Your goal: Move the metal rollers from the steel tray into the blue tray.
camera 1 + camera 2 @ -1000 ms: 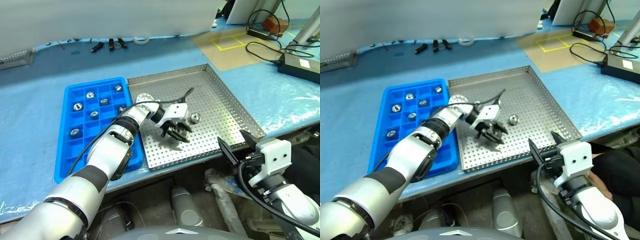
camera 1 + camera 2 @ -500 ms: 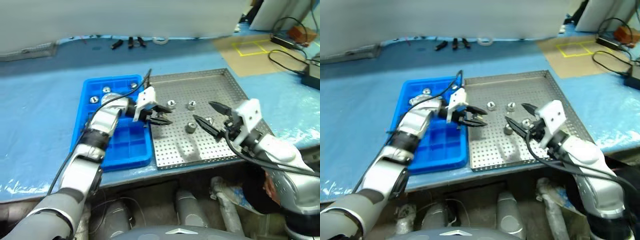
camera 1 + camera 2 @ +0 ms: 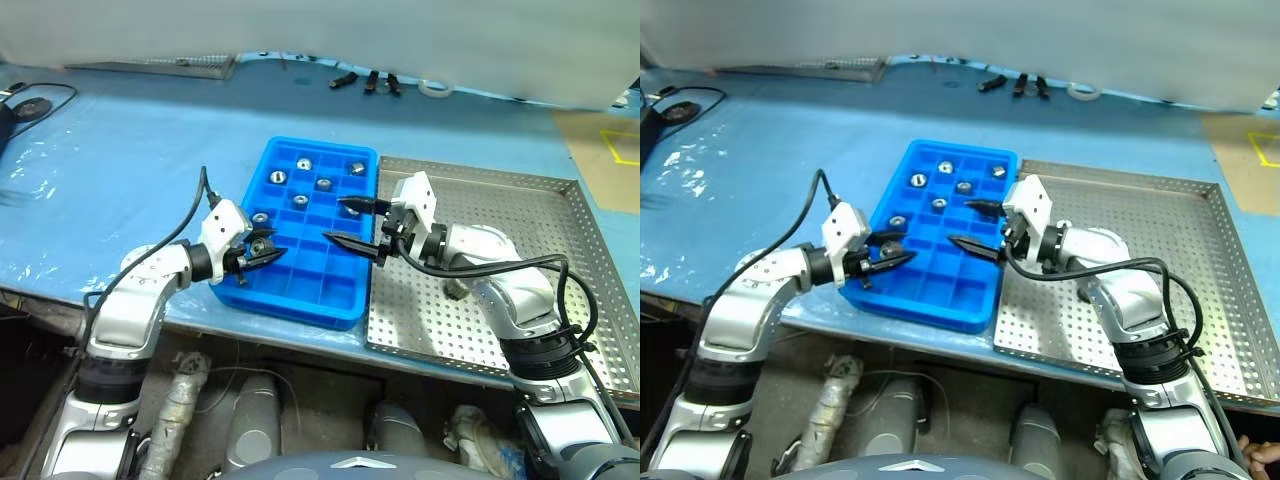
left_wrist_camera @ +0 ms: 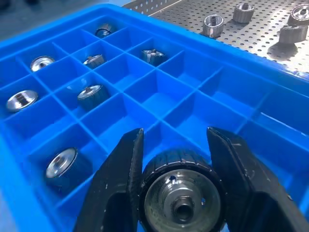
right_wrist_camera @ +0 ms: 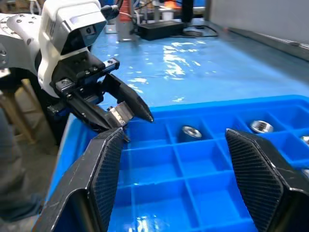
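Metal rollers, short shiny silver cylinders with a central hole, are mid-transfer: one roller [image 4: 179,198] is clamped in the left end effector [image 3: 262,250], which has swung from the perforated square steel tray [image 3: 560,260] to the lower left edge of the bright blue compartmented plastic tray [image 3: 300,305]. I judge it only needs placing. The right end effector [image 3: 335,220], jaws apart and empty, has come up at centre frame. Counted: seven rollers in blue compartments, one held, at least four on the steel tray, two trays on the blue counter [image 3: 130,140].
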`<state>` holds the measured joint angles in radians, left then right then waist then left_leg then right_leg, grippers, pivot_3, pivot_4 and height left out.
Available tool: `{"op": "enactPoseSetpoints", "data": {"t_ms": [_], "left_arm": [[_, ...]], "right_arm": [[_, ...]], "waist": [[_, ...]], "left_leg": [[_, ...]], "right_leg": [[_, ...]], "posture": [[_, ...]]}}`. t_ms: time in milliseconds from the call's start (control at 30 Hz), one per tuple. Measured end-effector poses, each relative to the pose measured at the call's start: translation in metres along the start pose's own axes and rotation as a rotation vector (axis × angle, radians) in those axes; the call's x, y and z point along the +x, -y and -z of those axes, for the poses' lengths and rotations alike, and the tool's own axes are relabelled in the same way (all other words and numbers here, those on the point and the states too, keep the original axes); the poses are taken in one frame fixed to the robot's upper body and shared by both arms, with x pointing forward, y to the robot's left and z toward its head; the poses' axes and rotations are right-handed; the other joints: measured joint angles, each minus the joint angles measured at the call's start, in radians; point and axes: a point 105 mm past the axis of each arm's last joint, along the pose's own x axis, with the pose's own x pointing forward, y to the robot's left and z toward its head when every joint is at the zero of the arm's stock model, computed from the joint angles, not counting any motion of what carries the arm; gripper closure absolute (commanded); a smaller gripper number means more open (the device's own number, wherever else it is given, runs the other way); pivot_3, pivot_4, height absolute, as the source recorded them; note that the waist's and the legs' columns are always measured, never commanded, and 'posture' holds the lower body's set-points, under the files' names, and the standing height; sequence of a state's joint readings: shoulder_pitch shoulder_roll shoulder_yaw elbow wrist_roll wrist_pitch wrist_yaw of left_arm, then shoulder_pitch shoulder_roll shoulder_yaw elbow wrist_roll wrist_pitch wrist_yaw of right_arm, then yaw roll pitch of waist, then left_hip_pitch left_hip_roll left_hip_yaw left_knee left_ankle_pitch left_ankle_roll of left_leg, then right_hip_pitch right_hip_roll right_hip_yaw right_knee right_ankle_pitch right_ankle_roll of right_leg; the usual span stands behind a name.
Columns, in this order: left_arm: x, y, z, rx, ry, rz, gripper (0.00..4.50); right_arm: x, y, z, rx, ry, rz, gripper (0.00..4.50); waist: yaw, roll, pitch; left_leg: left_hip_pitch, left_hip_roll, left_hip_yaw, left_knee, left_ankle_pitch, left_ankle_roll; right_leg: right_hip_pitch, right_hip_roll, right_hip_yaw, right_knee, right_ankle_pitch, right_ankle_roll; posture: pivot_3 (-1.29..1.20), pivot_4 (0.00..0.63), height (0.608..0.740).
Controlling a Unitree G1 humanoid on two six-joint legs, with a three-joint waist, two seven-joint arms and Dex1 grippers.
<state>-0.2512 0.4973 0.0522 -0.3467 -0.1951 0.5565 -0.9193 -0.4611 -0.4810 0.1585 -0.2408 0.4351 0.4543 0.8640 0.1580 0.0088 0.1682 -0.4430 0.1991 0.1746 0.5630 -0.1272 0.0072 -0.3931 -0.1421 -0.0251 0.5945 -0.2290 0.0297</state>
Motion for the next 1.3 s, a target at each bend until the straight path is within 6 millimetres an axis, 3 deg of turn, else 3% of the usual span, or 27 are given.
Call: {"op": "enactPoseSetpoints", "data": {"t_ms": [200, 433, 733, 1033, 1300], "left_arm": [[-0.012, 0.000, 0.018, -0.054, -0.059, -0.077, 2.78], [-0.017, -0.006, 0.020, -0.065, -0.066, -0.151, 2.78], [-0.019, -0.012, 0.017, -0.069, -0.079, -0.149, 0.02], [-0.015, -0.015, 0.003, -0.054, -0.068, -0.107, 0.02], [0.037, -0.033, -0.028, -0.027, 0.052, -0.018, 0.02]], "right_arm": [[0.006, 0.000, -0.002, 0.000, 0.001, -0.038, 0.92], [0.004, 0.001, 0.001, -0.005, -0.017, -0.042, 0.92], [0.001, 0.004, 0.003, -0.013, -0.033, -0.016, 0.92], [0.001, 0.007, 0.004, -0.019, -0.035, 0.015, 0.92], [-0.015, 0.010, 0.006, -0.023, -0.035, 0.127, 0.92]], "waist": [[0.004, 0.000, 0.000], [0.011, 0.000, 0.000], [0.010, 0.000, 0.000], [0.003, 0.000, 0.000], [-0.007, 0.000, 0.000]], "left_leg": [[0.001, 0.006, 0.000, -0.005, 0.007, -0.011], [0.003, 0.010, -0.003, -0.015, 0.014, -0.021], [0.003, 0.010, -0.003, -0.017, 0.016, -0.021], [0.004, 0.009, -0.003, -0.016, 0.017, -0.021], [0.004, 0.009, -0.003, -0.016, 0.021, -0.024]], "right_leg": [[-0.008, 0.005, 0.001, 0.012, -0.001, 0.002], [-0.013, 0.016, 0.002, 0.013, 0.000, -0.002], [-0.014, 0.018, 0.002, 0.013, -0.002, -0.005], [-0.014, 0.018, 0.002, 0.014, -0.002, -0.005], [-0.013, 0.018, 0.003, 0.016, -0.001, -0.005]], "posture": [[0.30, 0.150, 0.740], [0.29, 0.150, 0.740], [0.24, 0.150, 0.740], [0.17, 0.150, 0.740], [0.01, 0.150, 0.740]]}}
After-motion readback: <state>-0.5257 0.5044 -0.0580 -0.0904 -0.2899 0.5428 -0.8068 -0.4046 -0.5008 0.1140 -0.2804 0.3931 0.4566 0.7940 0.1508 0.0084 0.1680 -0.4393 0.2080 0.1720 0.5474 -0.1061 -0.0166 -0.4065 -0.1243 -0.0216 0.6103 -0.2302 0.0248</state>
